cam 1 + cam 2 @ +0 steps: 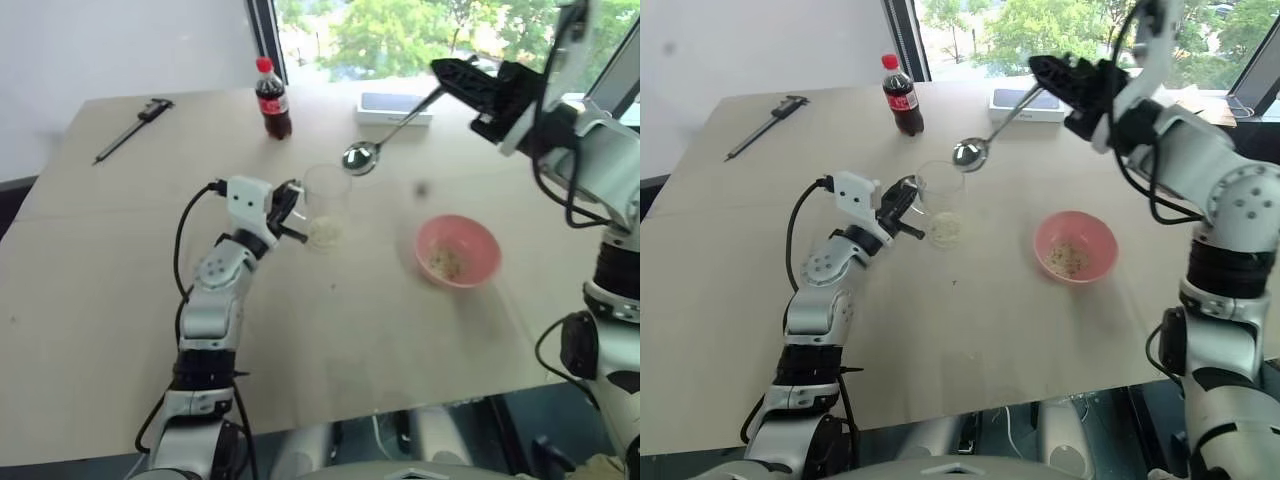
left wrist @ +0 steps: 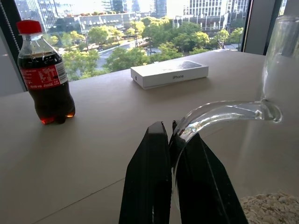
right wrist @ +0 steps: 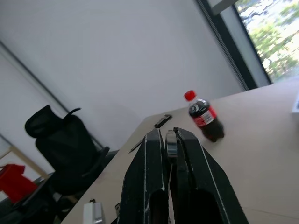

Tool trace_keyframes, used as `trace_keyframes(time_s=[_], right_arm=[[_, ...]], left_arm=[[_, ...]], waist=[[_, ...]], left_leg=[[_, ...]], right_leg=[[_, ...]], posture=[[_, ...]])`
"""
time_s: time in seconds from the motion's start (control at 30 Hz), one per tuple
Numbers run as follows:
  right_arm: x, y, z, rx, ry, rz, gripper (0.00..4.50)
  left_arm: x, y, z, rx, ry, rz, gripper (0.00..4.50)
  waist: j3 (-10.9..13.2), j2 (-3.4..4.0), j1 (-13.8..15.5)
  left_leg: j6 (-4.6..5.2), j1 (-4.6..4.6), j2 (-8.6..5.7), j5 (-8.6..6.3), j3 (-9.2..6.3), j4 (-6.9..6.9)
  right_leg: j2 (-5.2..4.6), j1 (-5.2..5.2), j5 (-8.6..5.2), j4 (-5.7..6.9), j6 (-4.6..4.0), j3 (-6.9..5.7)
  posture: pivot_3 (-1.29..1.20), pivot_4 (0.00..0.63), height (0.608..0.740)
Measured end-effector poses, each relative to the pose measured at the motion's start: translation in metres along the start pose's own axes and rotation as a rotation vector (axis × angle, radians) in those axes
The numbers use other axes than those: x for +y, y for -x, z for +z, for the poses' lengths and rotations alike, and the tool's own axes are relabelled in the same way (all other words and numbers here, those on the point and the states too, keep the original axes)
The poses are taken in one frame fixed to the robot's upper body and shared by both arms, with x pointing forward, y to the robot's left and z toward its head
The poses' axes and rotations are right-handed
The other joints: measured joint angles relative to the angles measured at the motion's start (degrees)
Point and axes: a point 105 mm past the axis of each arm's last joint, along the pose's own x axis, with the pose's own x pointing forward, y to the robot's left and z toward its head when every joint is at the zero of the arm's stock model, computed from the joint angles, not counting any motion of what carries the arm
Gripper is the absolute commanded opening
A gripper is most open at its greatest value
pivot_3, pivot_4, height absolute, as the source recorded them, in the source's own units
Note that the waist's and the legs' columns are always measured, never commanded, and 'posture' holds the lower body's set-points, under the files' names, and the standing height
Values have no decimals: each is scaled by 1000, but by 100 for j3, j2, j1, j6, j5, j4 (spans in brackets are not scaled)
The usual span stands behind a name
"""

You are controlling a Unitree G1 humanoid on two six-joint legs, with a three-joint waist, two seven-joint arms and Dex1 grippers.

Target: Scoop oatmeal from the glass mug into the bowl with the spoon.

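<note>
Small clear glass mug (image 1: 940,205) held upright a little above pale wooden desk (image 1: 970,330), off-white flaky oatmeal (image 1: 945,228) in bottom. Left tool (image 1: 908,208) clamped on mug handle. Right tool (image 1: 1048,72) pinched on handle end of slim silver spoon (image 1: 985,135); spoon's long axis slopes down from tool toward mug, its oval bowl just above mug rim. Shallow pink bowl (image 1: 1074,247) nearer right arm, some oatmeal inside.

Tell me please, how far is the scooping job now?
Done: some oatmeal already lies in the pink bowl. In hand: the left pincer is shut on the glass mug handle, and the right pincer is shut on the spoon, whose scoop hangs above the mug and looks empty. Left: more oatmeal sits at the mug's bottom, so further scoops probably remain.
</note>
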Motion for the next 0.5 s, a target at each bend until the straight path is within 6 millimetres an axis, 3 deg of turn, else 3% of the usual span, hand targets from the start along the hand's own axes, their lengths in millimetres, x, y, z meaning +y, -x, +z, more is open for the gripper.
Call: trace_keyframes(time_s=[0.17,0.47,0.5], right_arm=[[-3,-20,-30,109,1,14,0],[-3,-32,-64,253,117,28,0],[-3,-33,-69,266,125,29,352]], left_arm=[[-3,11,-12,23,47,43,39],[-6,16,-17,21,45,61,39],[-7,16,-16,16,42,65,12]], waist=[[0,0,-1],[-1,3,-35],[-1,3,-30]], left_leg=[[0,-4,-7,0,-2,0],[0,1,-5,0,-2,0],[0,0,-5,0,-3,0]], right_leg=[[-2,-2,0,-3,0,-1],[1,-3,0,1,0,0],[1,-3,0,1,0,-2]], posture=[[0,150,740],[0,150,740],[0,150,740]])
